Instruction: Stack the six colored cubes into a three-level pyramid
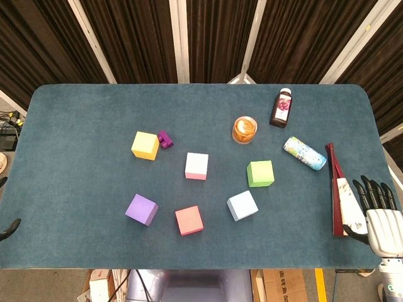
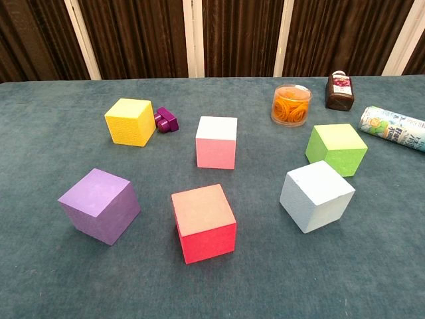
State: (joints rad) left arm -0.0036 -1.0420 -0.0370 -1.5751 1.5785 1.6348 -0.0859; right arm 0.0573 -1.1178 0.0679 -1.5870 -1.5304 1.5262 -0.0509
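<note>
Six cubes lie apart on the blue table (image 1: 88, 107): yellow cube (image 1: 145, 145) (image 2: 130, 121), pink cube (image 1: 196, 166) (image 2: 216, 141), green cube (image 1: 260, 173) (image 2: 337, 148), purple cube (image 1: 141, 209) (image 2: 100, 204), red cube (image 1: 189, 220) (image 2: 204, 222) and pale blue cube (image 1: 242, 205) (image 2: 317, 195). None is stacked. My right hand (image 1: 379, 214) shows only in the head view, at the table's right front corner, fingers spread and holding nothing. A dark tip of my left hand (image 1: 9, 229) shows at the left edge; its fingers are hidden.
A small magenta block (image 1: 165, 139) (image 2: 166, 119) sits beside the yellow cube. An orange jar (image 1: 244, 129) (image 2: 291, 104), a dark bottle (image 1: 281, 107) (image 2: 339, 90) and a lying patterned tube (image 1: 304, 153) (image 2: 393, 128) stand at the back right. A red-and-white flat package (image 1: 343, 195) lies by my right hand.
</note>
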